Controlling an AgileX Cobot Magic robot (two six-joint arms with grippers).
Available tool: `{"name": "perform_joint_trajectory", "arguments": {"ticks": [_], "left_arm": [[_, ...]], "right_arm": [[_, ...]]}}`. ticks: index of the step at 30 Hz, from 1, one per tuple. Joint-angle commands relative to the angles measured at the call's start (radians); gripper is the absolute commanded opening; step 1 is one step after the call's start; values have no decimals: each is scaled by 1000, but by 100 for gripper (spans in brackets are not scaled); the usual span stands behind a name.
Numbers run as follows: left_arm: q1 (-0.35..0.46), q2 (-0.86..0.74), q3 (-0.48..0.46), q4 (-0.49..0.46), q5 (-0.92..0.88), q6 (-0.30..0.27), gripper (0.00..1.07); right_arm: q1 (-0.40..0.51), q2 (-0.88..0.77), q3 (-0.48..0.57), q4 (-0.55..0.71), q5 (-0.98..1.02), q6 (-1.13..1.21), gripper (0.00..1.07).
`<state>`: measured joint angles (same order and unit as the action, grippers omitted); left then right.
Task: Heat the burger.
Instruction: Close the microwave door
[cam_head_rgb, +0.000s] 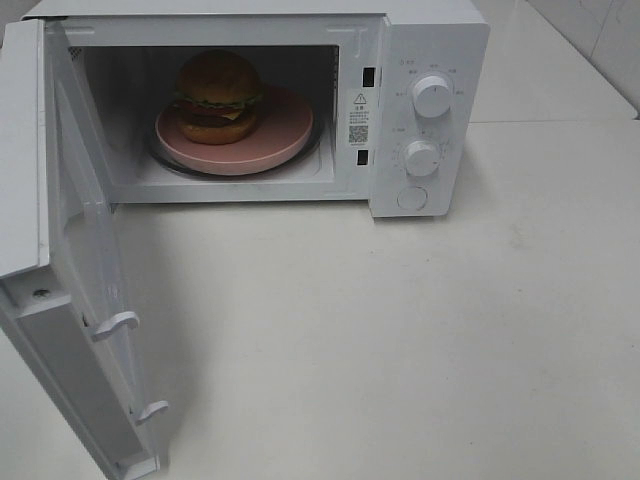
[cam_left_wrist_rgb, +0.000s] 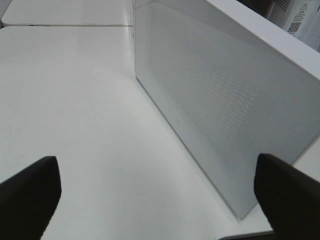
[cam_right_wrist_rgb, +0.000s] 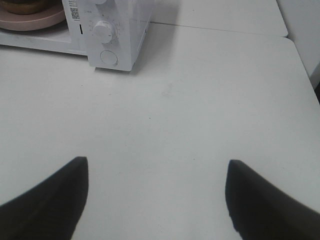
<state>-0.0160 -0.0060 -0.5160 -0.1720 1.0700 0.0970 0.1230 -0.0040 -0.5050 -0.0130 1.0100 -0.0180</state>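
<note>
One burger (cam_head_rgb: 218, 95) on one plate (cam_head_rgb: 288, 132), inside one open microwave (cam_head_rgb: 430, 45) at the table's (cam_head_rgb: 400, 330) far edge.
The microwave has two knobs (cam_head_rgb: 432, 96), one button (cam_head_rgb: 412, 197) and one door (cam_head_rgb: 90, 260) swung toward the left edge. The left gripper (cam_left_wrist_rgb: 157, 200) and right gripper (cam_right_wrist_rgb: 157, 200) are spread wide, empty, touching nothing.

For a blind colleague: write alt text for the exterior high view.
A burger sits on a pink plate inside a white microwave on a white table, its door wide open at the left. An upper dial, a lower dial and a button line its right panel.
</note>
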Motion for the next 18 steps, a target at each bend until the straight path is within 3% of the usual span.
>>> {"name": "perform_joint_trajectory", "arguments": {"ticks": [1,18], "left_arm": [[5,-17,-1,-5,1,-6,98],[5,0,-3,6,-7,-33,98]], "right_arm": [[-6,-27,3,-1,-15,-2,74],[-6,-27,3,-1,-15,-2,74]]}}
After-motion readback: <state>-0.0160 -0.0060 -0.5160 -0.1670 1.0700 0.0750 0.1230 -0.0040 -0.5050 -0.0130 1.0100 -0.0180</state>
